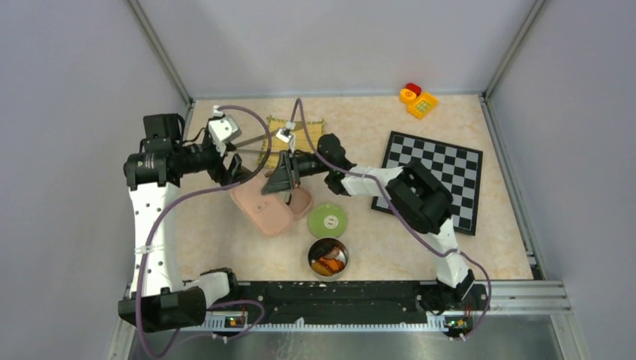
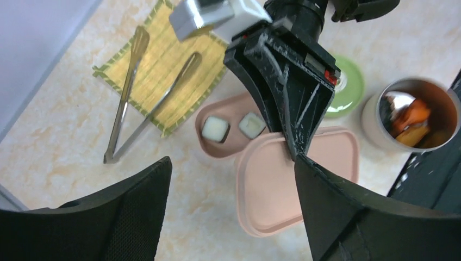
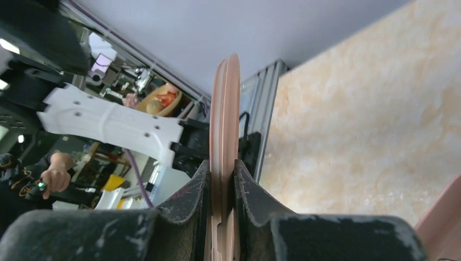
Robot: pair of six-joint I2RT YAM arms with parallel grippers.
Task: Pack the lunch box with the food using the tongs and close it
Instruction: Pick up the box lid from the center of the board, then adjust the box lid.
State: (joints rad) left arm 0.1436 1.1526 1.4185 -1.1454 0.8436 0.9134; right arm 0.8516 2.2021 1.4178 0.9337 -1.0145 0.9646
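Note:
My right gripper (image 1: 282, 184) (image 3: 222, 182) is shut on the rim of the pink lunch box lid (image 2: 282, 190) (image 3: 225, 119), which it holds tilted and partly over the lunch box (image 2: 217, 149). Two pale food pieces (image 2: 216, 129) lie in the box. More food, orange and brown (image 2: 410, 120), fills a metal tin (image 1: 328, 257). The silver tongs (image 2: 128, 103) rest on the yellow mat (image 2: 163, 60), untouched. Hovering above the lid's left side, my left gripper (image 2: 234, 217) (image 1: 234, 169) stands open with nothing between its fingers.
A round green lid (image 1: 328, 220) lies between the lunch box and the tin. A chessboard (image 1: 439, 176) covers the right side, and red-yellow toy blocks (image 1: 417, 99) sit at the far right corner. Both arms crowd over the lunch box.

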